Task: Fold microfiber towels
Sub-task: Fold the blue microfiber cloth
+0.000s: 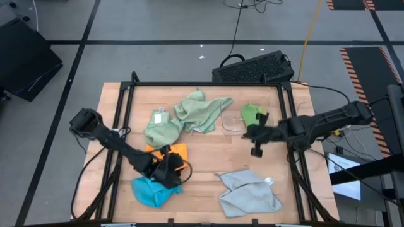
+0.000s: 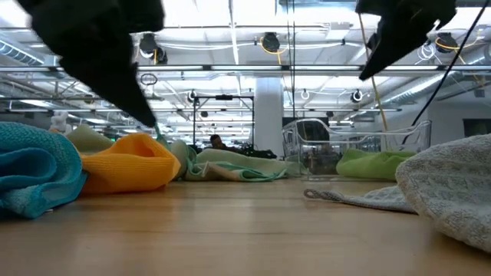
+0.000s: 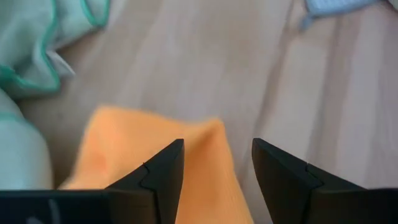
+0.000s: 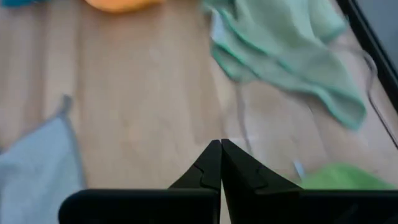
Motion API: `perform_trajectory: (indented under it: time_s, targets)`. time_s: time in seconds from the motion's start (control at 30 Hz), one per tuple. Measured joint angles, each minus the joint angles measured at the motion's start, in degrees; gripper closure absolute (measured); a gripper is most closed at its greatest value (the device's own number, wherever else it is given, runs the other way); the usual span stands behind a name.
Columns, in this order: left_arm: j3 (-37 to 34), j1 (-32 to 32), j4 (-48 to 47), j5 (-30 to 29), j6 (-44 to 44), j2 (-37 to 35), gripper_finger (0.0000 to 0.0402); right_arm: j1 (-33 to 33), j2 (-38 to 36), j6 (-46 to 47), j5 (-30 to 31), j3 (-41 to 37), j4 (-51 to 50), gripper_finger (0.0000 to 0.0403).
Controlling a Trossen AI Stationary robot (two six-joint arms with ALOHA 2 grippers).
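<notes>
1. The left hand [image 1: 165, 165] hangs with its fingers apart over the orange towel [image 1: 178, 151], gripping nothing.
2. The orange towel lies at 9 o'clock on the desk [image 1: 202, 157] (the blue towel [image 1: 150, 190] is just beside it).
3. The right hand [image 1: 255, 140] is fully closed and empty, near the bright green towel [image 1: 251, 113] at 2 o'clock.

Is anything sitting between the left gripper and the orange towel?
Nothing visible does. The left gripper hangs with open jaws right over the orange towel, with only bare wood around its corner; the sage towel lies off to the side.
</notes>
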Motion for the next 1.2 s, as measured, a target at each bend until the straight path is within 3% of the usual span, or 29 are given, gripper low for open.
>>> perform_trajectory:
  time_s: [0.17, 0.3, 0.57, 0.83, 1.0, 1.2]
  targets:
    - [-1.6, -2.9, -2.0, 1.2, -6.9, 0.0, 0.0211, 8.2, 2.8, 0.4, 3.7, -1.0, 8.0, 0.0403]
    - [-1.6, -4.3, -3.5, 1.7, -7.5, 0.0, 0.0211, 12.6, 5.7, -1.0, 5.4, -3.5, 15.8, 0.0403]
    - [-1.6, -4.5, -11.0, 1.0, -14.1, 0.0, 0.0211, 16.9, 11.2, -5.5, 4.8, -9.5, 31.3, 0.0403]
    - [-1.5, -5.3, -1.6, 8.5, -9.5, 0.0, 0.0211, 17.4, 14.7, -9.7, 4.8, -13.5, 40.9, 0.0403]
    - [-1.5, -8.0, -0.7, 11.9, -13.2, 0.0, 0.0211, 17.4, 15.4, -11.7, 4.7, -16.6, 49.0, 0.0403]
    - [-1.5, -11.5, 4.7, 12.4, -13.0, 0.0, 0.0211, 17.4, 15.4, -12.8, 4.8, -19.5, 55.1, 0.0403]
